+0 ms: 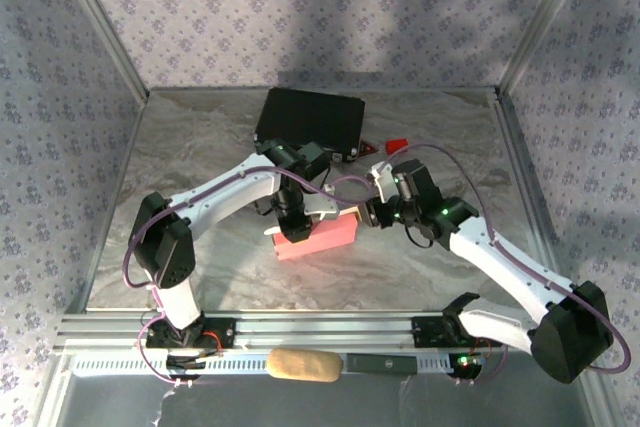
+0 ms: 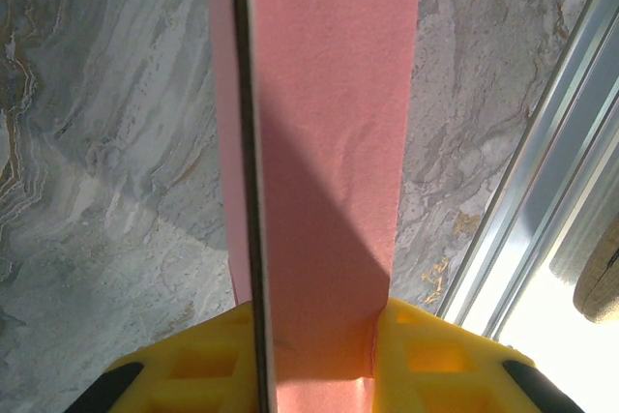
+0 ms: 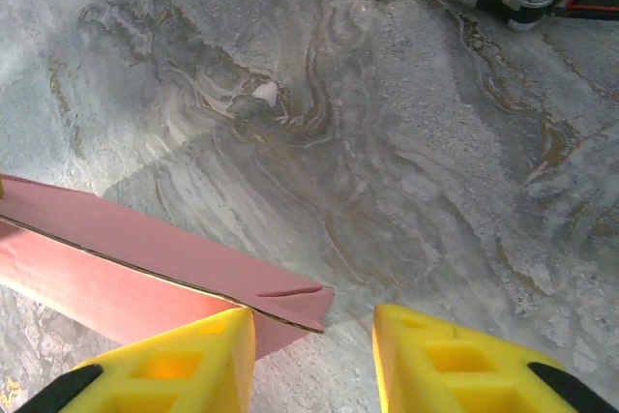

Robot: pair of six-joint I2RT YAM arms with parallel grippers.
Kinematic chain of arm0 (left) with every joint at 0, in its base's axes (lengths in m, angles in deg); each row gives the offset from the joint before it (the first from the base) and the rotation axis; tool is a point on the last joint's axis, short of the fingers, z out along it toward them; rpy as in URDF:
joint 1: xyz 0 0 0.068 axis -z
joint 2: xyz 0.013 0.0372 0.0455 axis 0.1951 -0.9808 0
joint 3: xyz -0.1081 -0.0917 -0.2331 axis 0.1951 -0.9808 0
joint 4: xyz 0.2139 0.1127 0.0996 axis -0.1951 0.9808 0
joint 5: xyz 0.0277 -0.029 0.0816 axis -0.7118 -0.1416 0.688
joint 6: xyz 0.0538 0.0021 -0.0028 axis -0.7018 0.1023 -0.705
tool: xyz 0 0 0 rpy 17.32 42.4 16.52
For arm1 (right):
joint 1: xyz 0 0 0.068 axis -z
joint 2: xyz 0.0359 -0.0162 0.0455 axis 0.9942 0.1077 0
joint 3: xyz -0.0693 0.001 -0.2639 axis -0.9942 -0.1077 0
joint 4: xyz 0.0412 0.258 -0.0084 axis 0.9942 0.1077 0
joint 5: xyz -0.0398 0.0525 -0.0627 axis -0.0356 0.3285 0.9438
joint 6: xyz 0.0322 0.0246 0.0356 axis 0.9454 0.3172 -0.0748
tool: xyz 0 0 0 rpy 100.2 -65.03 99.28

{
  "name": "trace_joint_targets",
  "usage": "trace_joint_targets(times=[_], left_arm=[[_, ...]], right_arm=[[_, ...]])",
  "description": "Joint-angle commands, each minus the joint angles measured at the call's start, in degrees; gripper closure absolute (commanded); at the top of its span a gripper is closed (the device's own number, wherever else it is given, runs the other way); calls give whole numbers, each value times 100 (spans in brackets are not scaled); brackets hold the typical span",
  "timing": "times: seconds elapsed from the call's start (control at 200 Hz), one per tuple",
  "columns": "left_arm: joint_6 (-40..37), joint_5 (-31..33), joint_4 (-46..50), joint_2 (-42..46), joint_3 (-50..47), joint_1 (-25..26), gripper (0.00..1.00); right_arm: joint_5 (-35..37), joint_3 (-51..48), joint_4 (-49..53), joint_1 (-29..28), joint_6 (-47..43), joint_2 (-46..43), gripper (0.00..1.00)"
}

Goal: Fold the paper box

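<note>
The thin salmon-pink card paper box (image 1: 318, 237) is held up above the grey marbled tabletop (image 1: 190, 157), on the near side of the black rectangular hard case (image 1: 310, 119) with metal latches, and apart from it. The left gripper (image 2: 314, 326), nearer the case's left half, has its yellow fingers (image 2: 184, 369) clamped on a panel of the card. The right gripper (image 3: 311, 321) — nearer the case's right corner — stands with jaws parted, grasping nothing; the box's end corner lies just ahead of one finger.
</note>
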Motion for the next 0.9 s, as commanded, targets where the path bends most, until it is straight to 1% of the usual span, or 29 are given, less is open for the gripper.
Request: trace_joint_targets(times=[0.0, 0.14, 0.37, 0.525, 0.715, 0.894], left_arm=[[-138, -9, -158, -170, -81, -34, 76], [-135, -52, -193, -243, -66, -34, 75], [-177, 5, -225, -255, -61, -49, 75], [-184, 2, -217, -270, -27, -51, 75], [-154, 16, -212, -263, -26, -57, 75], [-140, 53, -199, -261, 0, -55, 75]], right_arm=[[-143, 83, -22, 160, -67, 52, 60], [-656, -129, -331, 294, 30, -51, 59], [-1570, -169, -669, 597, 24, 33, 58], [-1720, -203, -746, 643, 39, 124, 59], [-1637, -216, -757, 631, 29, 246, 59], [-1790, -255, -789, 578, 57, 226, 60]])
